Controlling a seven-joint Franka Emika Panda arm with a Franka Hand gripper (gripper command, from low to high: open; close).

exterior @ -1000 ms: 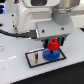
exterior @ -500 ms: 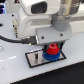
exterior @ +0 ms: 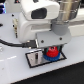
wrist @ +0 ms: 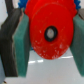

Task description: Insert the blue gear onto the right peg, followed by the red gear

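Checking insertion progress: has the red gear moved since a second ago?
Yes. The red gear, held in the gripper, has come down toward the blue gear on the grey plate.

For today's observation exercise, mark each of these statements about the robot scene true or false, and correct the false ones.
1. The end effector holds the red gear. True.
2. The blue gear lies on the white table, away from the grey plate. False: it sits over the plate, directly under the red gear.
3. The red gear has a dark hole at its centre. True.
4. The end effector grips the blue gear. False: its green pads press against the red gear's rim.
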